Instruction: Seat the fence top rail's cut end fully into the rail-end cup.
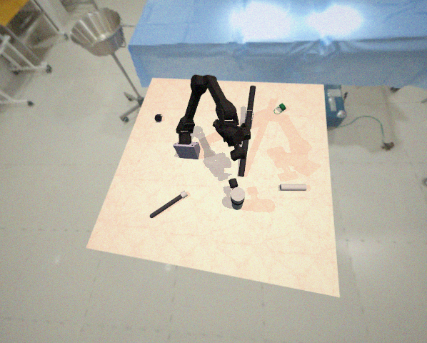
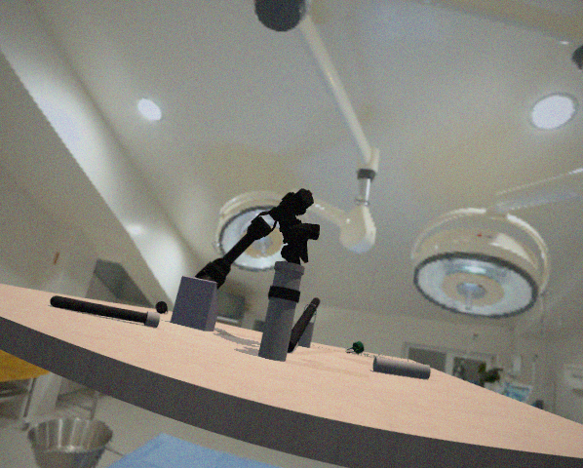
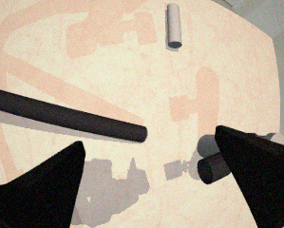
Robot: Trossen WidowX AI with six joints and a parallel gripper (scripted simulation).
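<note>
Clearly, the gripper [image 1: 234, 137] [image 2: 295, 259] [image 3: 151, 141] stands spread almost fully, with nothing between its fingers. As seen from above, the dark rail [image 1: 251, 96] [image 2: 304, 322] [image 3: 70, 119] runs from near the table's drape-side edge towards mid-surface, its cut end just short of the black cup [image 1: 233, 182] [image 3: 213, 170] beside the big post [image 2: 274, 330] [image 3: 209, 144]. A pale tube [image 1: 293, 187] [image 2: 401, 368] [image 3: 174, 25] lies near the right edge, a green-capped piece [image 1: 282, 107] [image 2: 358, 346] towards the upper right corner.

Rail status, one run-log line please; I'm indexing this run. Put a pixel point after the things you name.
rail [image 1: 252, 96] [image 2: 301, 325] [image 3: 70, 120]: cut end outside cup [image 1: 233, 183] [image 3: 207, 171] | jaws: open, nothing between | band [image 2: 284, 292]: high on big post [image 1: 238, 194] [image 2: 275, 330]
</note>
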